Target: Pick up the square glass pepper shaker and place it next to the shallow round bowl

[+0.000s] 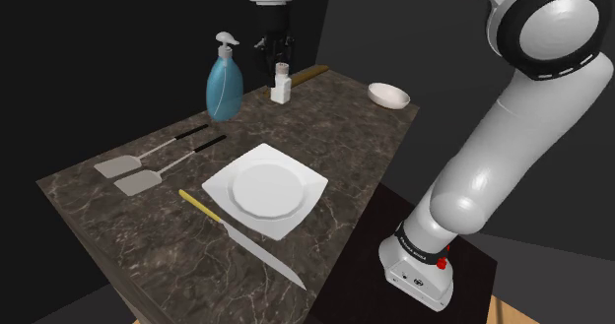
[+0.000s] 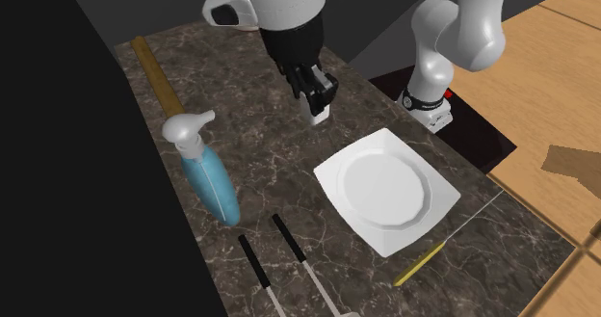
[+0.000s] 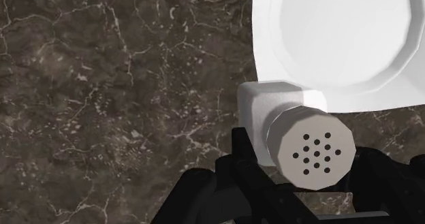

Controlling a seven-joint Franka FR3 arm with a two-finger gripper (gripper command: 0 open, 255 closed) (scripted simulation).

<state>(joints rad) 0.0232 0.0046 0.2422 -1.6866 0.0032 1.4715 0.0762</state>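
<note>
- Gripper (image 3: 303, 163) hangs straight down over the pepper shaker (image 3: 286, 120). Its black fingers (image 3: 230, 167) pinch the square white body just under the round, holed cap. That looks a sound hold, since the flat sides give the fingers something to bear on.
- Upright, the shaker is in the air over the middle of the bench (image 1: 367, 160), near the plate. Its base is off the stone.
- Small and white, the bowl (image 1: 388, 97) sits well apart toward the shoulder view's right, with bare stone beside it for setting down.
- Near the shaker is a blue spray bottle (image 1: 224, 82), so the lift probably wants to stay high.
- Nearer the stand lie a white plate (image 1: 264, 189), two spatulas (image 1: 138, 171) and a knife (image 1: 246, 241).
- Dark marbled stone tops the bench, with dark walls around and a wooden floor (image 2: 554, 84).
</note>
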